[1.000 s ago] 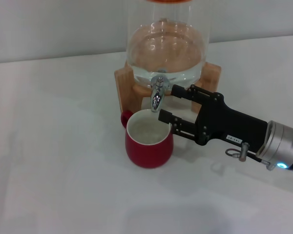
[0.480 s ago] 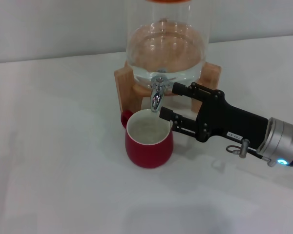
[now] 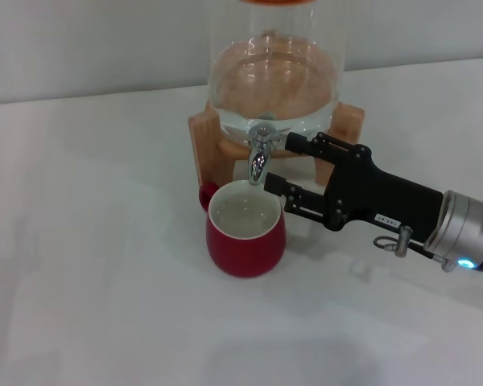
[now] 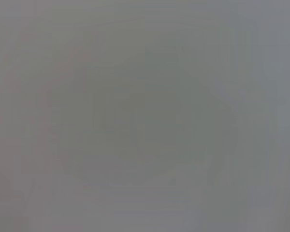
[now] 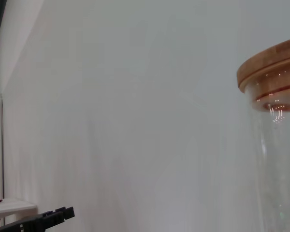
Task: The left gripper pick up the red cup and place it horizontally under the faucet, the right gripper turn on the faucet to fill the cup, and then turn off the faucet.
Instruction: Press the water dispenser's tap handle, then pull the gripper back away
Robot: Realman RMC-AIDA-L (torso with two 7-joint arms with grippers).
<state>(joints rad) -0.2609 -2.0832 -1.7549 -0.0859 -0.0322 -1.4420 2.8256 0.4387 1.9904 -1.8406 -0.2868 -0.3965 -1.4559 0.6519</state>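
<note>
2 open claw fingers (image 3: 267, 186) beside faucet (image 3: 259, 158) | red cup (image 3: 244, 231) beneath

A plain white tabletop (image 3: 97, 265) carries everything here. Two things stand on it. A wooden stand (image 3: 205, 141) holding a clear glass dispenser (image 3: 274, 80) sits just beyond the tips of the right claw (image 3: 278, 163). The red cup (image 3: 245, 237) stands upright in front of the stand, close beside the claw's nearer finger and a little below it, directly under the faucet (image 3: 259, 157).
</note>
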